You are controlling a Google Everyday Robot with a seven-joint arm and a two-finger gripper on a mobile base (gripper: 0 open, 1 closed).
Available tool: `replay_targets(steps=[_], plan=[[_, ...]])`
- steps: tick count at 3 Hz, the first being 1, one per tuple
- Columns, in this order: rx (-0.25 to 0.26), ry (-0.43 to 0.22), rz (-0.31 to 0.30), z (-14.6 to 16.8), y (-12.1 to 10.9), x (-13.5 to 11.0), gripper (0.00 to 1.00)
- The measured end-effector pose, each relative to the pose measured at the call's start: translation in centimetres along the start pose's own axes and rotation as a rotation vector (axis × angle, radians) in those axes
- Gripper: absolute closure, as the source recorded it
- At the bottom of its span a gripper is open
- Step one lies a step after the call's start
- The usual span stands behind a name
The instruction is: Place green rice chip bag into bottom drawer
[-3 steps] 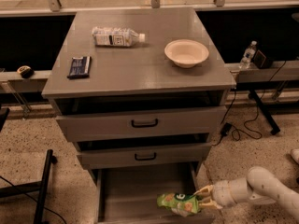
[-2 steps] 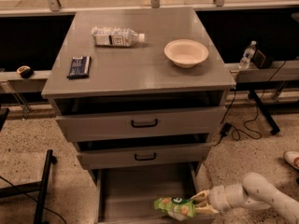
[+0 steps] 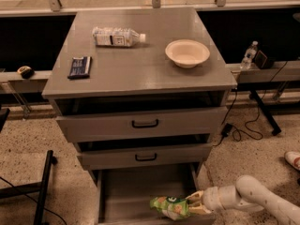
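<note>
The green rice chip bag (image 3: 169,206) is a crinkly bright green pouch, held over the right front part of the open bottom drawer (image 3: 126,191). My gripper (image 3: 193,203) reaches in from the lower right on a white arm and is shut on the bag's right end. The drawer is pulled out at the foot of the grey three-drawer cabinet (image 3: 140,123); its plain grey floor shows to the left of the bag. Whether the bag touches the drawer floor I cannot tell.
On the cabinet top lie a clear plastic bottle (image 3: 117,36), a dark flat bar wrapper (image 3: 78,66) and a beige bowl (image 3: 187,53). The two upper drawers with black handles stand slightly open. A small bottle (image 3: 248,54) and cables sit to the right, a black stand leg (image 3: 43,186) at the left.
My gripper and the bag have moved a little to the left, further over the bottom drawer. Nothing on the cabinet top has moved.
</note>
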State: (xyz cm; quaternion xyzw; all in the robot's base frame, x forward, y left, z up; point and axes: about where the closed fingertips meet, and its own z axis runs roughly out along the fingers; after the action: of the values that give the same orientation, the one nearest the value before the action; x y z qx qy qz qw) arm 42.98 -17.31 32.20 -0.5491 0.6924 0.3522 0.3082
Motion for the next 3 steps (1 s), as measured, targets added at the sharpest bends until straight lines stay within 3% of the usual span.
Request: replay_targets(steps=[1,3], plan=[[-0.023,-0.003,-0.018,2.7,0.4,0.9,0.73],[-0.011,0.026,0.095,4.5,0.4,2.3,0.27]])
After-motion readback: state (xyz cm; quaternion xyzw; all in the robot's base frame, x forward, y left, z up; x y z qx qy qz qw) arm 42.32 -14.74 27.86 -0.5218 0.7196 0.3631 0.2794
